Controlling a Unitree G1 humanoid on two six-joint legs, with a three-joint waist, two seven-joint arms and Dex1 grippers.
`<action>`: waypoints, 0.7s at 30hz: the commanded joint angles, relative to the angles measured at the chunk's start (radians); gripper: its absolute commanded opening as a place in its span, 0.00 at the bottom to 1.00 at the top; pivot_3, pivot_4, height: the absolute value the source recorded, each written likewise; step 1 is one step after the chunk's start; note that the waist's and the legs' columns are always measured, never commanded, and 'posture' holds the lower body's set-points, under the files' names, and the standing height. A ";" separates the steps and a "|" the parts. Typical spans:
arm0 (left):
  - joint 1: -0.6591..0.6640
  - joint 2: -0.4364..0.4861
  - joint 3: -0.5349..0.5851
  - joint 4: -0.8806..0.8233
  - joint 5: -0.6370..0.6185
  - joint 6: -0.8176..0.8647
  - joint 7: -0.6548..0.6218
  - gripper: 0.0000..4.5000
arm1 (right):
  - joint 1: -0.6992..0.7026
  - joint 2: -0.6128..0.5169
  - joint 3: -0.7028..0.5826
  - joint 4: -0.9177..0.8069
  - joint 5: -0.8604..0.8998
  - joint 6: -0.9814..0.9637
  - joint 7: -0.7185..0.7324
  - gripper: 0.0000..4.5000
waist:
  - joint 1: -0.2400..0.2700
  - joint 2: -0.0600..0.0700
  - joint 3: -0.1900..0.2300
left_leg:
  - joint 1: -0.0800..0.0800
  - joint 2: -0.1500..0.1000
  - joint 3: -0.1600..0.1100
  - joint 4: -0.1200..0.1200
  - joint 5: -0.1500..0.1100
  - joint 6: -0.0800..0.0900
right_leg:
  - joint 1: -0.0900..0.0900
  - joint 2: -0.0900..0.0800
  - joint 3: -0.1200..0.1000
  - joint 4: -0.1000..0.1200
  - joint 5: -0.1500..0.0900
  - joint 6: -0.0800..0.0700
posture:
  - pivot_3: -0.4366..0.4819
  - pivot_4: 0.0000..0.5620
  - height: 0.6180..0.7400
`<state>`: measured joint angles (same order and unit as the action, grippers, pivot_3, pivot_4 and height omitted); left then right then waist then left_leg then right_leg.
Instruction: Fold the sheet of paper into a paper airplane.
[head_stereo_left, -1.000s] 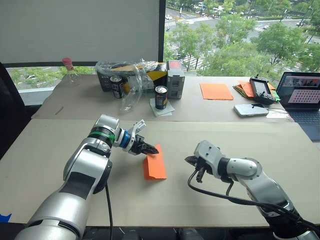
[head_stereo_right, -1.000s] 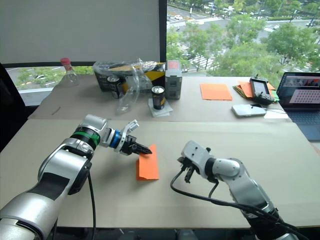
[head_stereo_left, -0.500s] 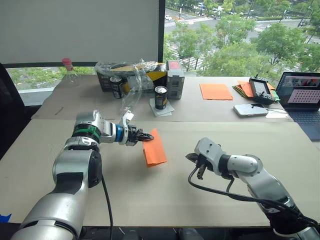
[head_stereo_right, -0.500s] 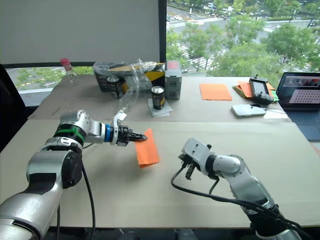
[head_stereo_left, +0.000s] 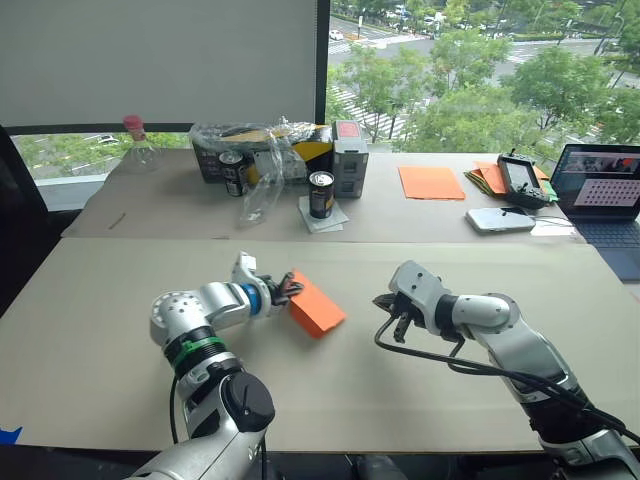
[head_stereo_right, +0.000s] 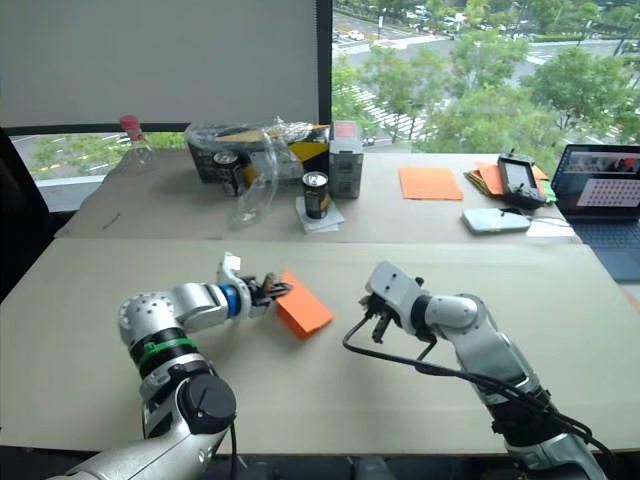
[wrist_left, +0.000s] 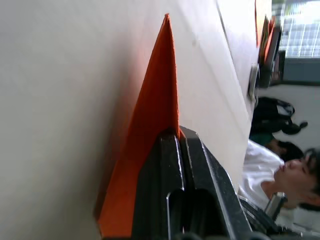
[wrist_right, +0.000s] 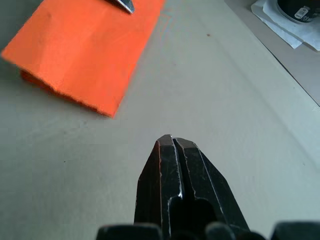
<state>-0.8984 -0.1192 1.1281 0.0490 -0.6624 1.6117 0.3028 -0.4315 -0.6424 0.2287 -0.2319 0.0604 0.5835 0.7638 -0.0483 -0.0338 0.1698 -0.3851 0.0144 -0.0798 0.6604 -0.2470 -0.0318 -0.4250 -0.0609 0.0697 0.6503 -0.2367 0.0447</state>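
Note:
The sheet of paper (head_stereo_left: 318, 306) is a folded orange rectangle, lying slantwise low over the tan table in the middle. My left gripper (head_stereo_left: 287, 291) is shut on its left edge; in the left wrist view the fingertips (wrist_left: 176, 136) clamp the paper (wrist_left: 156, 112) edge-on. My right gripper (head_stereo_left: 387, 308) hovers a short way to the right of the paper, fingers shut with nothing held. In the right wrist view its shut fingers (wrist_right: 170, 150) point toward the paper (wrist_right: 85, 50), a clear gap of table between them.
Along the far table stand a bottle (head_stereo_left: 139, 145), two cans (head_stereo_left: 321, 194), a plastic-wrapped tray (head_stereo_left: 262, 148) and a box (head_stereo_left: 351, 157). A smooth orange sheet (head_stereo_left: 432, 182), a pile of orange sheets (head_stereo_left: 489, 176), a controller (head_stereo_left: 521, 178) and a laptop (head_stereo_left: 606, 181) lie at far right. A person (wrist_left: 280, 170) appears in the left wrist view.
My left arm has drawn in close, and the held paper has turned from upright to slanted and shifted a little right. The right gripper has edged up toward the paper.

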 joint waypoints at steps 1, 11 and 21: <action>0.021 -0.249 0.057 -0.120 -0.115 0.003 0.160 0.01 | -0.022 0.004 -0.011 -0.026 0.004 -0.024 0.009 0.00 | 0.007 0.000 0.000 | 0.000 0.000 0.000 0.000 0.000 0.000 | 0.000 0.000 0.000 0.000 0.000 0.000 | 0.48 0.27 0.92; 0.205 -0.277 -0.123 -0.104 -0.434 0.003 0.308 0.01 | -0.037 0.040 0.017 -0.033 0.000 -0.009 0.013 0.00 | 0.034 0.000 0.000 | -0.001 -0.002 0.000 0.001 0.002 -0.008 | 0.001 -0.002 0.000 -0.002 0.002 0.002 | 0.48 0.27 0.92; 0.387 -0.003 -0.445 -0.113 -0.729 0.003 0.340 0.48 | -0.042 0.067 0.030 -0.053 0.027 0.003 0.034 0.00 | 0.034 0.000 -0.001 | 0.000 -0.002 -0.001 0.001 0.002 -0.008 | 0.002 -0.001 0.000 -0.003 0.002 0.002 | 0.48 0.27 0.92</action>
<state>-0.5423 -0.1313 0.7979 -0.0432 -1.3548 1.5964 0.6725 -0.4522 -0.5845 0.2627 -0.2370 0.0634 0.5823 0.7886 -0.0146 -0.0337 0.1693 -0.3844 0.0122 -0.0800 0.6613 -0.2450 -0.0404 -0.4220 -0.0625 0.0700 0.6478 -0.2350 0.0467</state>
